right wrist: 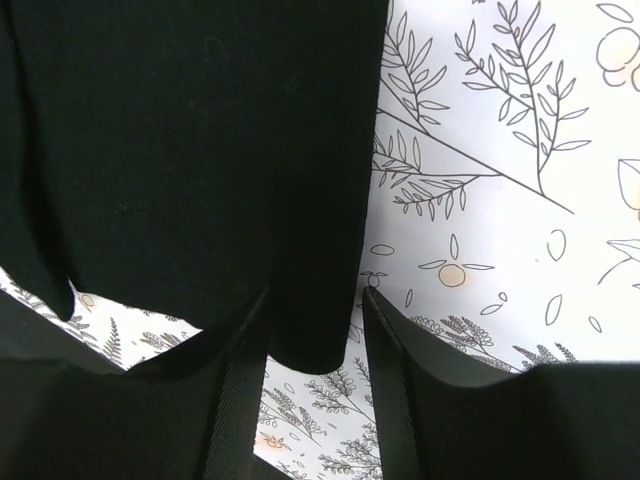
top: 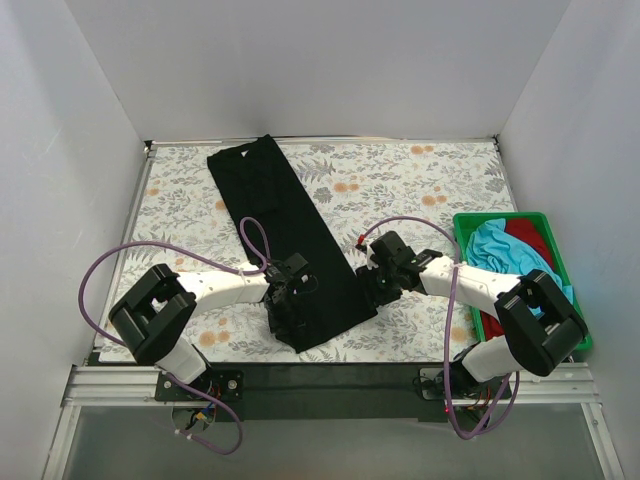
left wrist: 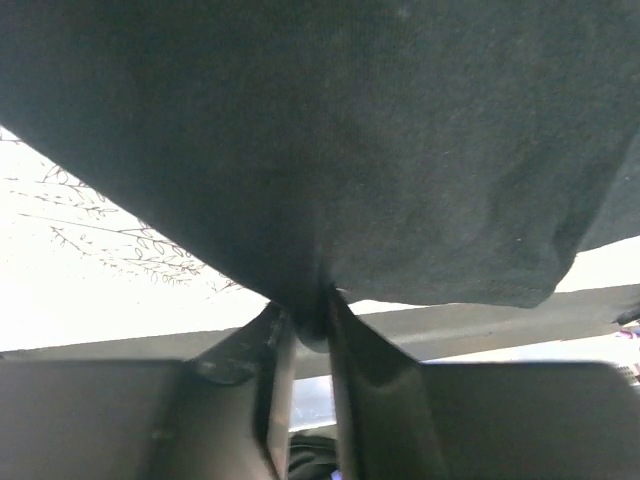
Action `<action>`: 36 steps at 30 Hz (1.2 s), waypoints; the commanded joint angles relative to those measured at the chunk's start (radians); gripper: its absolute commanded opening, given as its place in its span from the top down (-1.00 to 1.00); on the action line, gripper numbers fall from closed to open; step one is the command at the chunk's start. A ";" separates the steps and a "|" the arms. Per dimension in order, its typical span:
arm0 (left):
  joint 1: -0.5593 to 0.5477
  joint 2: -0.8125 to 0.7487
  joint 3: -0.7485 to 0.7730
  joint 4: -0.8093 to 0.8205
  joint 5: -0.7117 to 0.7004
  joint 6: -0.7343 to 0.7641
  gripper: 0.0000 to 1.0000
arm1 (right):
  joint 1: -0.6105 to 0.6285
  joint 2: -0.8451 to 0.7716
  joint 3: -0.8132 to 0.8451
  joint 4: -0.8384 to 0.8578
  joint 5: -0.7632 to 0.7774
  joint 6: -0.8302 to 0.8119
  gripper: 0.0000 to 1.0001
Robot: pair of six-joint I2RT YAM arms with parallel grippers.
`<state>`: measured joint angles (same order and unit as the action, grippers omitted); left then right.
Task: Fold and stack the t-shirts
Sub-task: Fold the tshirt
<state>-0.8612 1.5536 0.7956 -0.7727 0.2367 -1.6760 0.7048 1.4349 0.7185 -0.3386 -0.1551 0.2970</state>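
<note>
Clearly, the black t-shirt [top: 285, 225] was laid out as a long narrow strip on the surface [top: 430, 190]. Its near end was found between the two hands, and the rest was stretched away ahead of the left hand [top: 290, 300]. The left hand was closed on a small pinch of cloth at this end. The right hand [top: 377, 280] was held with its fingers apart, and the side edge of the strip was seen between them without being pressed. The turquoise t-shirt [top: 500, 250] and the red t-shirt [top: 530, 235] were seen crumpled in the green tray [top: 500, 216], well apart on the outer side of the right hand.

It was judged that the main danger came from the uneven hold. If the end were lifted by the left hand alone, the strip could be twisted and its layers could fall open. The pinch was small, so the cloth could also slip out, or only the top layer could be caught. If the right hand were closed so near the edge, the hem could escape.

The whole strip and the tray were shown only by the top view, but the fingers could not be read there. The pinch was proved only by the left wrist view, and the open gap only by the right wrist view.
</note>
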 commanded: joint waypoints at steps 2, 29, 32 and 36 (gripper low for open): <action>-0.007 -0.004 0.005 0.013 -0.011 -0.002 0.74 | 0.001 0.015 -0.042 -0.010 -0.030 0.010 0.21; -0.007 -0.107 -0.019 -0.054 -0.017 -0.001 1.00 | -0.001 -0.001 0.012 -0.247 0.015 -0.067 0.97; -0.013 -0.141 -0.064 -0.054 0.035 -0.007 1.00 | -0.001 -0.020 0.015 -0.278 0.002 -0.078 0.97; -0.071 -0.207 -0.124 -0.060 0.102 -0.051 1.00 | 0.001 -0.057 0.015 -0.329 -0.055 -0.082 0.97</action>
<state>-0.8886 1.4117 0.7086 -0.7799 0.2672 -1.6970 0.7036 1.4185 0.7277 -0.5350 -0.1928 0.2478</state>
